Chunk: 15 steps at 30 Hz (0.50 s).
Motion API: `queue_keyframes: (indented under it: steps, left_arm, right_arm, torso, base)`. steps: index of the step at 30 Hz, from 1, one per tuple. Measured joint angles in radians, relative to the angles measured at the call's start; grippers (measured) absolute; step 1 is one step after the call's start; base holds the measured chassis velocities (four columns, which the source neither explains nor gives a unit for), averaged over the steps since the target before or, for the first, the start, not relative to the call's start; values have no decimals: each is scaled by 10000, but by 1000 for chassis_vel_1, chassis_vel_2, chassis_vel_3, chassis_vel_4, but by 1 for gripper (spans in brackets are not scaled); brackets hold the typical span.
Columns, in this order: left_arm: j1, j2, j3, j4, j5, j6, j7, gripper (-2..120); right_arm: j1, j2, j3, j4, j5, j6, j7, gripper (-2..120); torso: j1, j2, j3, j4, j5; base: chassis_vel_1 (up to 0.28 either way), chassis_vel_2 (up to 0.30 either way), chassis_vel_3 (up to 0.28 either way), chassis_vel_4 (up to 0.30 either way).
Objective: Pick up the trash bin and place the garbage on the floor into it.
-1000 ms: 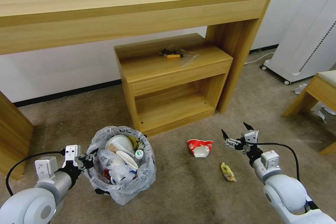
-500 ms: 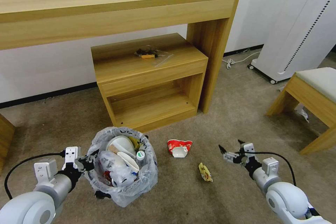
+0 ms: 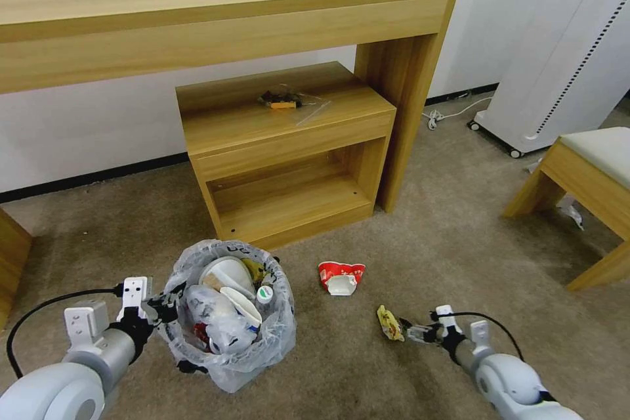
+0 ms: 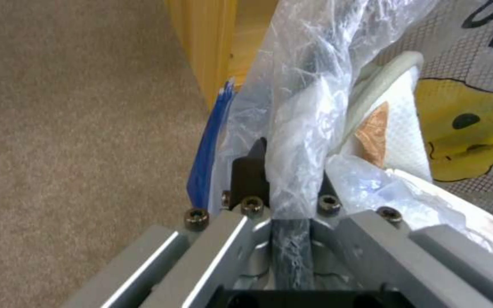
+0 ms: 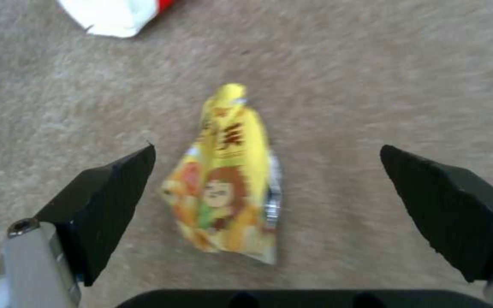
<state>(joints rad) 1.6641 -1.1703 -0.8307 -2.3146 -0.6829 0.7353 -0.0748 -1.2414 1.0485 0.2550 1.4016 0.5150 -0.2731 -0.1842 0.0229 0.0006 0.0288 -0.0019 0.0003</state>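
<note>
One bin (image 3: pixel 226 315), heaped with litter, hangs by its bagged rim from the left gripper's (image 4: pixel 283 184) clamped jaws. The right gripper's (image 5: pixel 266 188) jaws gape wide just above the floor (image 3: pixel 341 374), the yellow wrapper (image 5: pixel 227 184) lying below them, untouched.

The beige-brown short-pile carpet floor (image 3: pixel 407 236) carries the low light-wood cabinet with an open shelf (image 3: pixel 289 157). In front of that cabinet lies a crushed red-and-white paper cup (image 3: pixel 340 275), and farther out from it a crumpled yellow printed wrapper (image 3: pixel 390 323). On the cabinet's top rests a small black-and-orange object with a clear plastic sheet (image 3: pixel 283 101).
</note>
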Motion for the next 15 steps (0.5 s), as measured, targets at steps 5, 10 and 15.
queue_keyframes:
  steps: [5, 10, 15]
  left_arm:
    - [9, 8, 4, 4, -6, 0, 50, 0]
    - [4, 32, 28, 43, -8, 0, 62, 0]
    - [-34, 63, 37, 70, -17, 0, 65, 0]
  right_arm:
    - [302, 239, -326, -247, -34, -142, -87, 100]
    - [708, 581, -473, -736, -119, -166, -119, 93]
    - [939, 745, -575, -1094, -129, -151, -146, 78]
  torso:
    - [0, 0, 0, 0, -3]
    - [0, 0, 0, 0, -3]
    - [0, 0, 0, 0, -1]
  base:
    - [0, 0, 0, 0]
    - [0, 0, 0, 0]
    - [0, 0, 0, 0]
